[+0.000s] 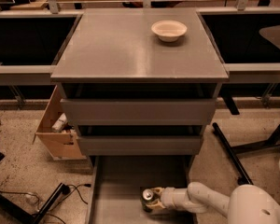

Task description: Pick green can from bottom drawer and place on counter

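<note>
The green can (148,195) stands upright in the pulled-out bottom drawer (116,185), near its front, with its silver top showing. My gripper (151,201) reaches in from the lower right on a white arm and is closing on the can, one finger on each side of it. The counter (126,45) is the grey top of the cabinet, far above the can.
A white bowl (169,30) sits at the back right of the counter. The two upper drawers (137,111) are closed above the can. A cardboard box (58,129) stands on the floor to the left, with cables (60,192) in front of it. Black stand legs (252,148) are on the right.
</note>
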Tool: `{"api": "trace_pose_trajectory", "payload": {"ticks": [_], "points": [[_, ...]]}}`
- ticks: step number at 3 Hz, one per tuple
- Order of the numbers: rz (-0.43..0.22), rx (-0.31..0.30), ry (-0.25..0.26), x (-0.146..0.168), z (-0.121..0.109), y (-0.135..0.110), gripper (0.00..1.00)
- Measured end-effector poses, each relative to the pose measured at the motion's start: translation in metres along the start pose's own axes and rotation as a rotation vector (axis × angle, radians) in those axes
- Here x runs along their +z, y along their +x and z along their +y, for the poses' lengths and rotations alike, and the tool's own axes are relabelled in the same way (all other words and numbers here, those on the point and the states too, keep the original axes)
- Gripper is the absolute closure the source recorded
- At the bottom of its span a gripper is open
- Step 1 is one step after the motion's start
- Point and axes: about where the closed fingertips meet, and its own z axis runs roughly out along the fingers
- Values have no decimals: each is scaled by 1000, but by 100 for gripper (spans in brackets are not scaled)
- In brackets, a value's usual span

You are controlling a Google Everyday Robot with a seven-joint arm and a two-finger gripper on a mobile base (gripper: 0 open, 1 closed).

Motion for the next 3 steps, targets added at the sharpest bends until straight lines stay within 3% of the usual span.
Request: {"api": "trace_pose_trajectory", "payload": {"ticks": [1, 2, 3], "points": [[0, 0, 0, 0, 0, 0, 94], [-9, -19, 17, -10, 2, -17, 100], [-14, -65, 25, -48, 7, -64, 100]]}}
